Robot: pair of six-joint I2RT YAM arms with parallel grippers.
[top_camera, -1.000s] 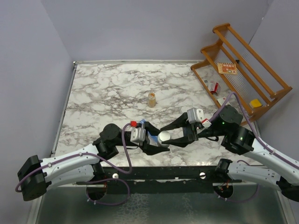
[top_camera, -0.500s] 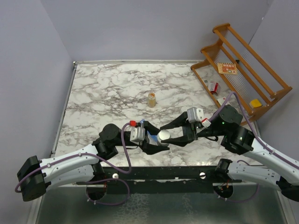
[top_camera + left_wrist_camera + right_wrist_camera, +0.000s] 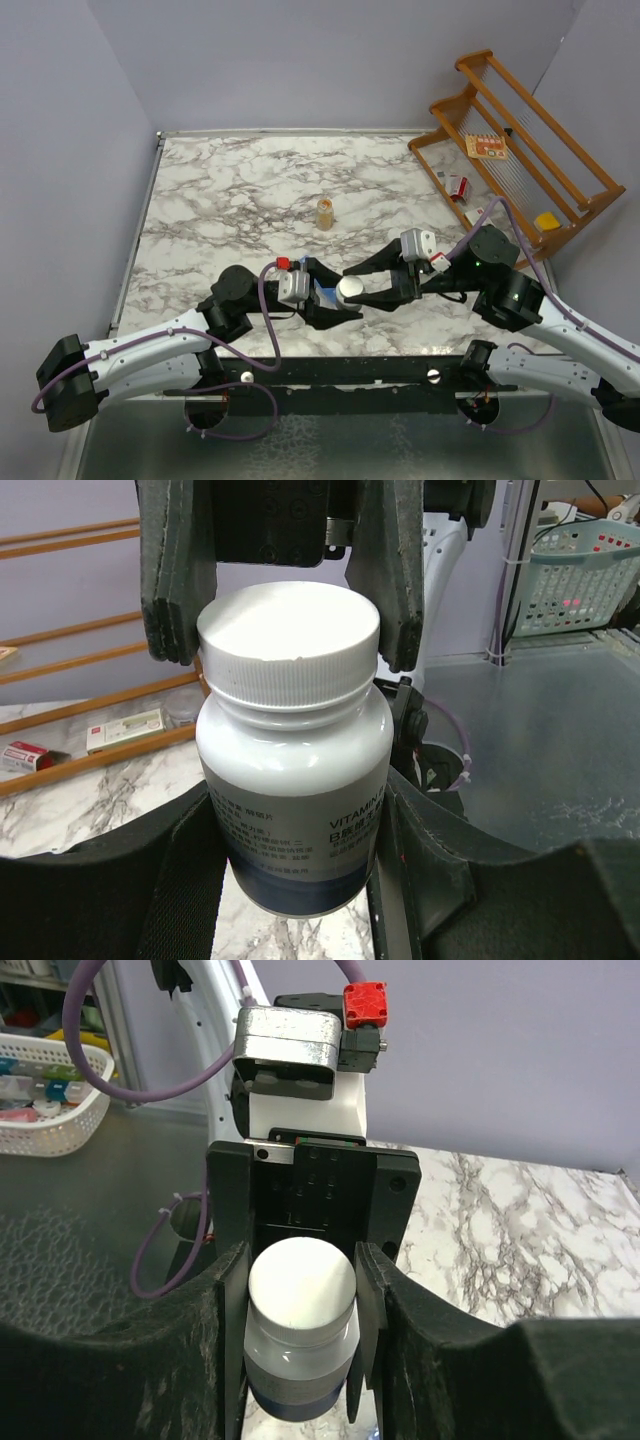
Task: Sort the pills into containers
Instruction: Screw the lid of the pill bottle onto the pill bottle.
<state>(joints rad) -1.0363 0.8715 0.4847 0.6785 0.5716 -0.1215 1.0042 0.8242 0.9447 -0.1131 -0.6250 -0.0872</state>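
A white vitamin bottle point(image 3: 290, 780) with a dark blue base and a white screw cap point(image 3: 302, 1282) hangs high above the marble between both arms. My left gripper point(image 3: 295, 870) is shut on its body. From the opposite side my right gripper point(image 3: 300, 1330) is shut on the cap, with one pad point(image 3: 398, 610) against each side. In the top view the cap point(image 3: 348, 290) sits where the two grippers meet, near the front edge. A light blue sliver point(image 3: 322, 292) shows beside the left fingers; I cannot tell whether it is the containers. No pills are visible.
A small amber bottle point(image 3: 325, 212) stands upright mid-table, well behind the grippers. A wooden rack point(image 3: 520, 150) with small boxes leans at the right edge of the marble top point(image 3: 230, 200). Grey walls close in the left and back.
The right jaws have closed a little on the cap. Both arms and the bottle have hardly shifted.
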